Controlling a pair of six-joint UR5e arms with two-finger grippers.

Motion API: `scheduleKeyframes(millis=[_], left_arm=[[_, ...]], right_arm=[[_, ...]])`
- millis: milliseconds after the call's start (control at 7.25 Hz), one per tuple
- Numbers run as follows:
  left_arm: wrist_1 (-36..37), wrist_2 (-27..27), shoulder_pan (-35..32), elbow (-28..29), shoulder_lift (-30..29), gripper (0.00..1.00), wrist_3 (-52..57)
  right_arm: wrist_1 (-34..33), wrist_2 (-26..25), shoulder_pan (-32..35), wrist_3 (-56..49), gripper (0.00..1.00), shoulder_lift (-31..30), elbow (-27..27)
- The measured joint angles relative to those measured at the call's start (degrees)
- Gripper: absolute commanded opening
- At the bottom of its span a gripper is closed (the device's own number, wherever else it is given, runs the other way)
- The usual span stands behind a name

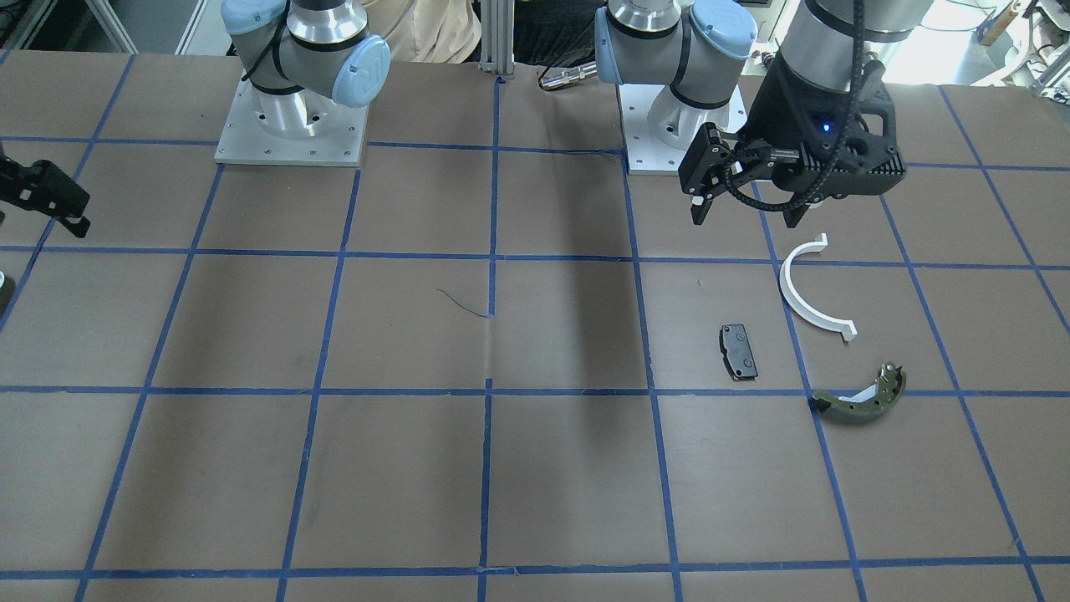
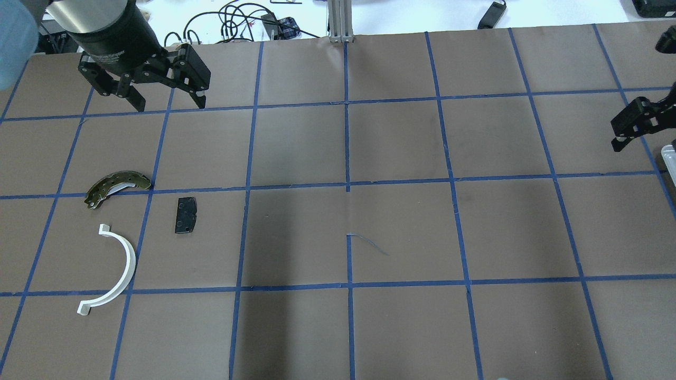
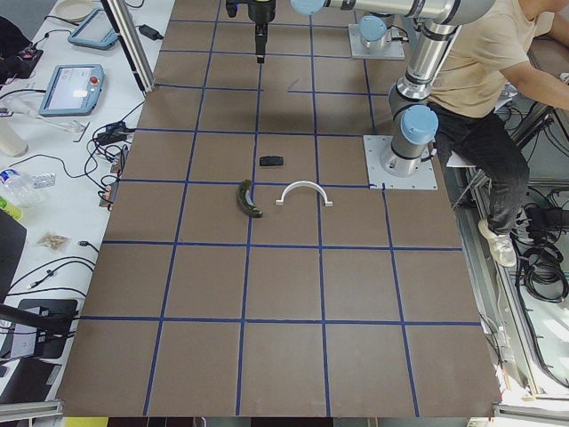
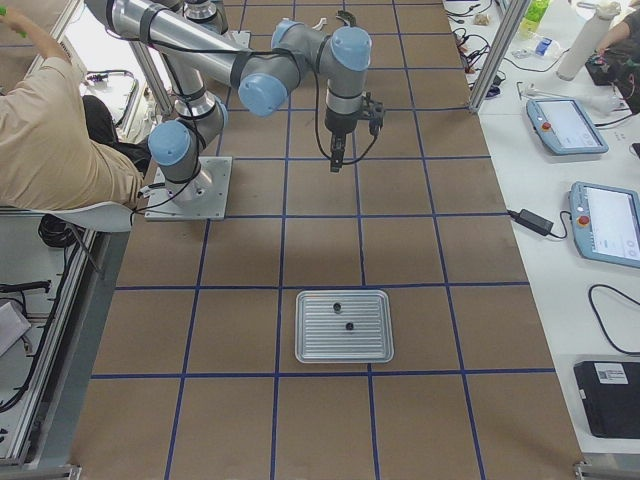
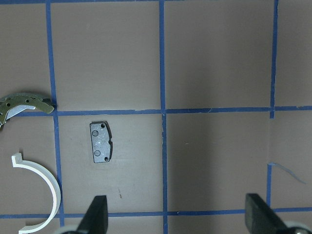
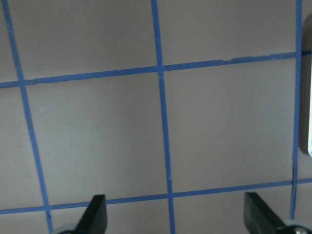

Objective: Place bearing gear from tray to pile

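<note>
The pile lies on the robot's left: a white half-ring (image 2: pixel 119 269), a black pad (image 2: pixel 186 215) and an olive-green shoe (image 2: pixel 116 186). They also show in the left wrist view: pad (image 5: pixel 100 142), half-ring (image 5: pixel 46 195), shoe (image 5: pixel 22 105). My left gripper (image 2: pixel 170 104) is open and empty, hovering beyond the pile. The metal tray (image 4: pixel 340 350) holds two small dark bearing gears (image 4: pixel 349 326), seen only in the exterior right view. My right gripper (image 2: pixel 628 132) is open and empty in its wrist view (image 6: pixel 176 214), above bare table beside the tray's edge (image 6: pixel 307 97).
The table is brown with a blue tape grid. Two arm bases (image 1: pixel 292 125) stand at the robot's side. Cables and tablets (image 3: pixel 76 84) lie off the far table edge. A seated person (image 4: pixel 60 130) is beside the robot.
</note>
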Motion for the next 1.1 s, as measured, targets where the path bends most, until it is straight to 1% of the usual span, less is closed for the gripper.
scheduleKeyframes(millis=[414, 552, 690, 828, 1103], left_arm=[[-0.01, -0.01, 0.04, 0.06, -0.03, 1.00, 0.00], [-0.01, 0.01, 0.05, 0.03, -0.02, 1.00, 0.00], [-0.01, 0.02, 0.07, 0.01, -0.01, 1.00, 0.00], [-0.01, 0.02, 0.09, 0.00, 0.01, 1.00, 0.00], [-0.01, 0.00, 0.09, -0.03, 0.03, 1.00, 0.00]], right_arm=[[-10.32, -1.14, -10.00, -20.13, 1.00, 6.70, -0.16], [-14.93, -0.92, -12.87, -25.65, 0.97, 9.75, -0.23], [-18.28, -0.68, -15.38, -29.73, 0.96, 12.64, -0.40], [-20.19, -0.35, -17.45, -32.09, 0.96, 15.15, -0.73], [-24.16, 0.86, -20.15, -34.41, 0.81, 19.96, -1.27]])
